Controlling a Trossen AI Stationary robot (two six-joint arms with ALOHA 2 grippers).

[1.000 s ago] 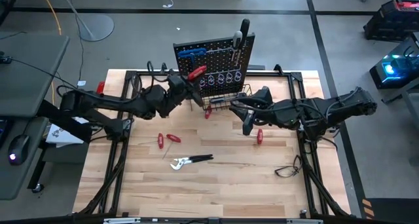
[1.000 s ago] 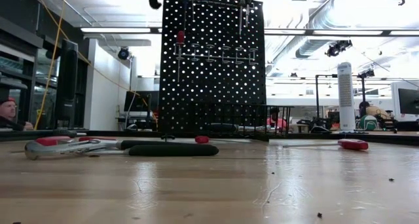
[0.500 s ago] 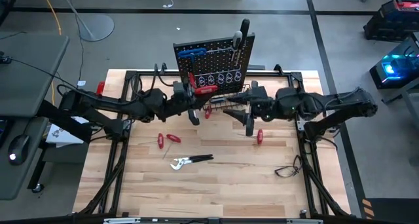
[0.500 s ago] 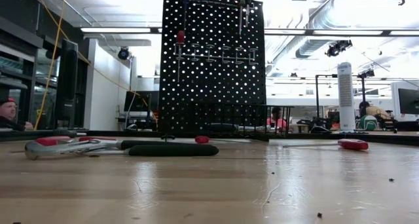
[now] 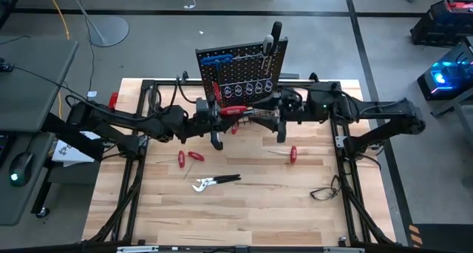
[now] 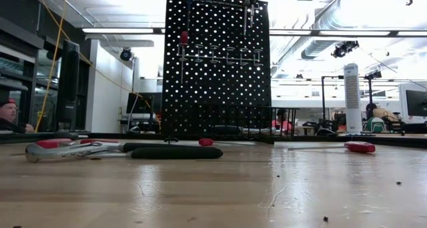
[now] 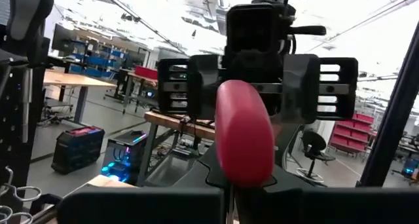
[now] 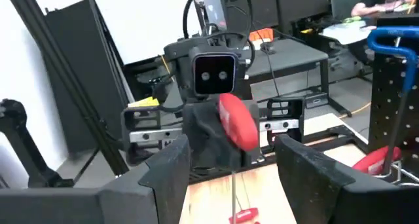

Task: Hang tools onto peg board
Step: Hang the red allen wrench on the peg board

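Observation:
The black peg board (image 5: 240, 68) stands upright at the table's far edge, as the low view (image 6: 213, 61) also shows. It holds blue hex keys (image 5: 214, 59), black-handled tools (image 5: 273, 40) and a red-handled screwdriver (image 6: 183, 37). My left gripper (image 5: 219, 112) is in front of the board, above the table, shut on another red-handled screwdriver (image 5: 233, 110). My right gripper (image 5: 279, 114) faces it from the right and is open. Its fingers (image 8: 163, 168) stand apart, short of the red handle (image 8: 236, 122). Neither gripper shows in the low view. My left gripper pinches the screwdriver's shaft just below its red handle (image 7: 243, 175) between its two fingers. The fingers lie level, pointing toward the table's right, along the tool. The handle's rounded butt end (image 7: 243, 112) sticks out toward my right gripper. The screwdriver is clear of the table and its shaft is visible.
On the table lie two red screwdrivers (image 5: 188, 157), pliers (image 5: 214, 182), another red screwdriver (image 5: 293, 154) below my right gripper, and a pair of black-framed glasses (image 5: 325, 191) at the right. The wire basket (image 5: 259, 118) at the board's foot juts out just behind both grippers.
My left gripper has moved away from the peg board toward the near and right edges. It has turned, so the red handle that slanted up at the board now lies level, pointing right. My right gripper has moved toward the far edge, level with the handle.

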